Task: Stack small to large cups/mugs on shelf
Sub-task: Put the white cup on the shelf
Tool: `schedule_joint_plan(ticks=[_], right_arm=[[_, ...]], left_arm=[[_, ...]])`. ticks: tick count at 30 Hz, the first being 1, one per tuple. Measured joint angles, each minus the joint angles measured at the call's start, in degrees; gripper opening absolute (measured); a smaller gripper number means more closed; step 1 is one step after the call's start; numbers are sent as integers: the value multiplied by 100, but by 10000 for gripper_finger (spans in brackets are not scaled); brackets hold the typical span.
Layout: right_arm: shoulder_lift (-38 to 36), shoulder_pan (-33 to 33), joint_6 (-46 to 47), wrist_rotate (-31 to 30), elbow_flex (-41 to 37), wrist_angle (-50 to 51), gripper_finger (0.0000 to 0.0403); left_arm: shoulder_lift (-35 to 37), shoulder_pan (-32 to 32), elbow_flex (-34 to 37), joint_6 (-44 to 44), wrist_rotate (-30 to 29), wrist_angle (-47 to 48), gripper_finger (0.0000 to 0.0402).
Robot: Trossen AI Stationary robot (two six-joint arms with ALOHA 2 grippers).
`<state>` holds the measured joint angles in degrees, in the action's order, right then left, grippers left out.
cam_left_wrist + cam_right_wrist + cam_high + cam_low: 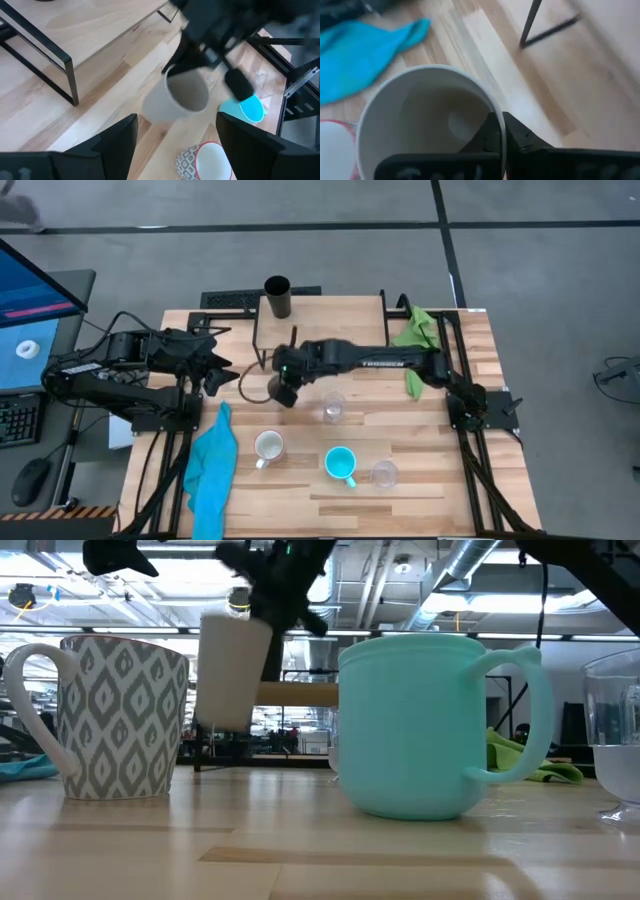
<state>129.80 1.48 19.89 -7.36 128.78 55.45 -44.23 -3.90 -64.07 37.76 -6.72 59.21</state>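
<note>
My right gripper [285, 387] is shut on the beige-grey cup [230, 670], which it holds in the air in front of the shelf [330, 320]. The cup also shows in the left wrist view [175, 100]. A black tumbler [277, 295] stands on the shelf's far left corner. The white patterned mug [268, 446], the cyan mug [341, 464] and two clear glasses [333, 408] [384, 473] stand on the table. My left gripper [215, 370] is open and empty at the left, pointing at the cup. My right gripper holds the cup by its rim [496, 112], one finger inside the cup and one outside on the wall. The fingers come from above, slanting down [268, 595]. The cup hangs below them, lifted clear of the table and somewhat tilted.
A blue cloth [213, 465] lies at the table's near left. A green cloth [415, 335] lies at the far right beside the shelf. The shelf's thin black legs [70, 75] stand close to the held cup. A clear glass stands between the shelf and the cyan mug.
</note>
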Motion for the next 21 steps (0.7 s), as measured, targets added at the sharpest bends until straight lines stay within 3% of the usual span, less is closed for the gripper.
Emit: schedule_joint_plan(ticks=[3, 12, 21], right_arm=[[-45, 171, 1, 116, 639, 564, 15], [-700, 922, 64, 407, 611, 312, 12], [-667, 1408, 64, 410, 624, 176, 12]], left_arm=[[0, 2, 0, 0, 0, 2, 261], [2, 8, 0, 55, -47, 11, 261], [-2, 4, 0, 101, -146, 13, 261]])
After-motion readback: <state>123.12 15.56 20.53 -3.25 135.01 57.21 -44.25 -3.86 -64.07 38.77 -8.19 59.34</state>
